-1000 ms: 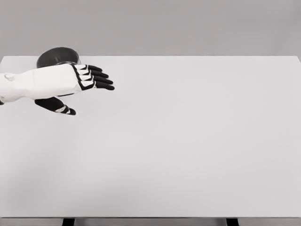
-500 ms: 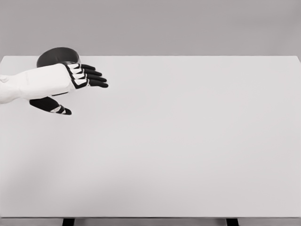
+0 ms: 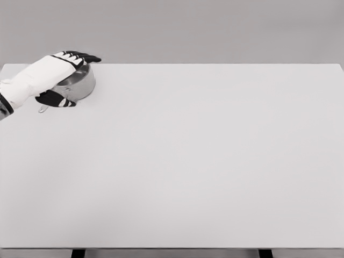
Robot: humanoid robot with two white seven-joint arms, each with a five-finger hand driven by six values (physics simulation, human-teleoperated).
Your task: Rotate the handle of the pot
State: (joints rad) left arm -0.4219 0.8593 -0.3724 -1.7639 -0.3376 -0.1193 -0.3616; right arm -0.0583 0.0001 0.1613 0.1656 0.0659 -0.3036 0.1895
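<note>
One robot hand [image 3: 56, 75] showed in the head view, the left one, its white arm entering at the left edge in the upper left of the frame. It lay draped over the top of the pot [image 3: 79, 83], the white back of the hand covering most of the pot's opening. Its dark fingers [image 3: 86, 57] reached across the far rim and pointed to the right, while the dark thumb [image 3: 55, 99] curled down against the near side of the pot's wall. So the hand was clasping the pot between fingers and thumb, though how firm the hold was could not be told.

The pot itself was a shiny metal vessel with a rounded wall, and it stood in the upper left corner of the surface [image 3: 204, 161], close to the far edge. A small pale metal piece [image 3: 43, 109] stuck out below the thumb toward the lower left; it seemed to be the end of the pot's handle, but most of it was hidden by the hand.

The surface was a wide, pale grey sheet that filled nearly the whole frame. Two dark legs [image 3: 78, 253] showed beneath its near edge at the bottom of the frame, and a plain grey wall [image 3: 215, 27] stood behind it
</note>
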